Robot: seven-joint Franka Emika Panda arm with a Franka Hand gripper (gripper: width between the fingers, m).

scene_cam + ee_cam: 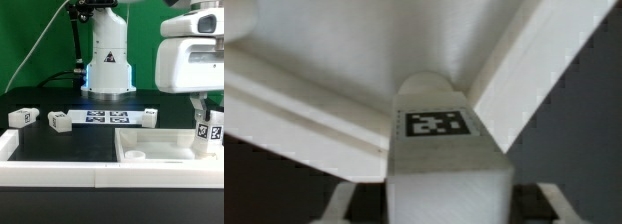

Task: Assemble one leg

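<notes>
A green curtain [30, 40] backs the scene. Below it a matte black surface [60, 145] fills the middle of the exterior view. A raised white border [50, 172] edges it along the lower left. A white robot arm [108, 60] stands at top centre.

A large white square plastic panel with a raised rim [170, 150] lies at lower right. A thin flat white marker board [108, 118] lies at centre.

The arm's bulky white gripper [204, 110] hangs at upper right. It is closed narrowly on the upper part of a small short white plastic leg [210, 132]. The leg is upright over the panel's corner at the frame's right edge, and whether its lower end touches the panel cannot be told. In the wrist view the leg [445, 165] points toward the panel's [331, 50] inside corner and shows a black-and-white square tag [438, 122].

Three loose legs lie on the surface, well apart: at far left [22, 117], left of centre [60, 122] and right of centre [148, 117].

The leg looks light and stiff. Its smooth hard plastic seems more likely to slip than to break. The best hold appears to be across two opposite flat sides near the top, which leaves the lower end free for seating. The surface gives plenty of room, and the only tight spot is the rim beside the leg.
</notes>
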